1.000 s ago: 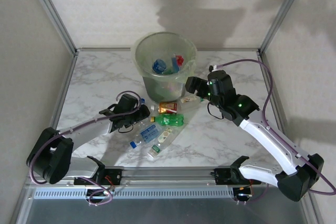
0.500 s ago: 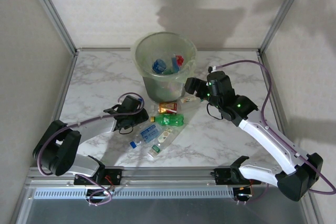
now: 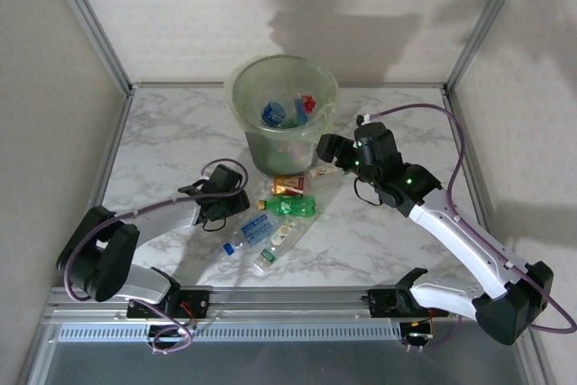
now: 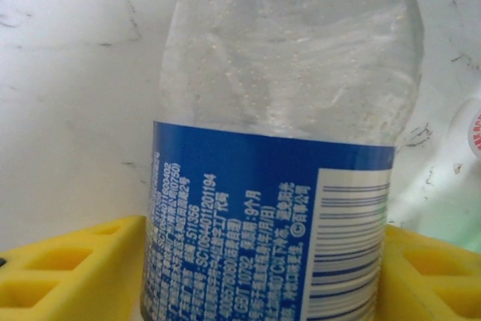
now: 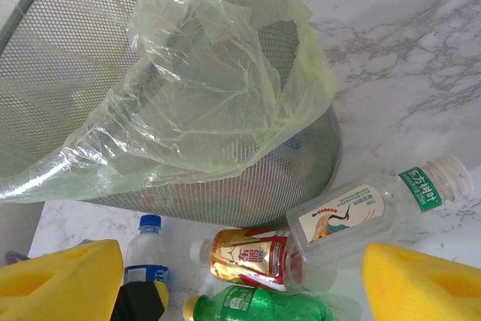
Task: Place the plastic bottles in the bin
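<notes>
My left gripper lies low, just left of the heap. Its jaws are drawn to a middling width round the blue bottle, and my yellow moulded pads, pocketed with square hollows, meet both its flanks. That bottle is thin clear plastic, beaded inside, with a glossy blue wrap carrying white print and a barcode.

Right of it the others lie on their sides. Nearest me are the blue-capped bottle and the white-label bottle. Beyond them come the ridged green bottle with a yellow cap, then the red bottle in red-and-gold film. The clear bottle, green-banded at the neck, is close under the bin.

The bin stands behind the heap, round and pale green from above. Up close its wall is fine mesh, with a thin crinkled liner slumped over the rim. The binned bottles inside show blue and red labels.

My right gripper hangs beside the bin's right flank, over the clear bottle. Its jaws are wide and nothing sits between its yellow pads.

The table is smooth white marble pattern with grey veins. A slotted metal rail runs along the near edge, aluminium posts rise at the corners, and the pale walls look faintly textured.
</notes>
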`<state>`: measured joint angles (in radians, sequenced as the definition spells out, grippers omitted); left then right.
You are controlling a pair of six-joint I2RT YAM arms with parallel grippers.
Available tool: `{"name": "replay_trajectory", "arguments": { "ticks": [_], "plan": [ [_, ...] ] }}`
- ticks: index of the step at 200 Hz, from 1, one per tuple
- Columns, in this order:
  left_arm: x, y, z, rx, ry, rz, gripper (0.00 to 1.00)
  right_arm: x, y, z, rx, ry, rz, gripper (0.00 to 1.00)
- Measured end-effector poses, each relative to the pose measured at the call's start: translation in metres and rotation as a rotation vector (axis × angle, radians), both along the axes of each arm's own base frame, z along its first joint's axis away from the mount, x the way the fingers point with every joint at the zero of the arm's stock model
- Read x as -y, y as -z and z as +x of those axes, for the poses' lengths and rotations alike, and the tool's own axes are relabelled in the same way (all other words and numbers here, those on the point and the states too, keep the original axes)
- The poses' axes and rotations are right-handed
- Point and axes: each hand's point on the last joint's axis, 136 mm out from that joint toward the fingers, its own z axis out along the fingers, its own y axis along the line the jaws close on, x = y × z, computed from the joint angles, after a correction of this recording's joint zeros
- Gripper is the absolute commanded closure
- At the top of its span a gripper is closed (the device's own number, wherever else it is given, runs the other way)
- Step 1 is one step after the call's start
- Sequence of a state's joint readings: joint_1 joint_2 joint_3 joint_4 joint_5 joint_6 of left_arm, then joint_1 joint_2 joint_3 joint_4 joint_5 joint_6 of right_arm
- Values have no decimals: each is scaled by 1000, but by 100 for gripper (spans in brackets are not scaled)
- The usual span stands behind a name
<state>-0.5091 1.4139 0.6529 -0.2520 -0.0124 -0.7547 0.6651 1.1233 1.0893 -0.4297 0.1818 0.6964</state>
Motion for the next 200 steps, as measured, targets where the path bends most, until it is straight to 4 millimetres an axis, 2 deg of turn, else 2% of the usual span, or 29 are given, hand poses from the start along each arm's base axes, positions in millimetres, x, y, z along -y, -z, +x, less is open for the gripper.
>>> {"name": "replay_trajectory", "arguments": {
  "ticks": [58, 98, 132, 180, 200],
  "plan": [
    [-7, -20, 4, 48, -7, 29, 43, -1, -5, 0, 8, -2, 8, 18],
    [-11, -54, 11, 145, -7, 34, 44, -6, -24, 0, 33, -26, 44, 18],
    [-14, -104, 15, 301, 4, -3, 44, -16, -38, -2, 42, -73, 83, 19],
    [-7, -202, 14, 581, 75, -82, 45, -41, -70, -5, 79, -183, 164, 20],
    [-3, -235, 13, 668, 116, -91, 45, -53, -86, -5, 105, -222, 178, 20]
  ]
}}
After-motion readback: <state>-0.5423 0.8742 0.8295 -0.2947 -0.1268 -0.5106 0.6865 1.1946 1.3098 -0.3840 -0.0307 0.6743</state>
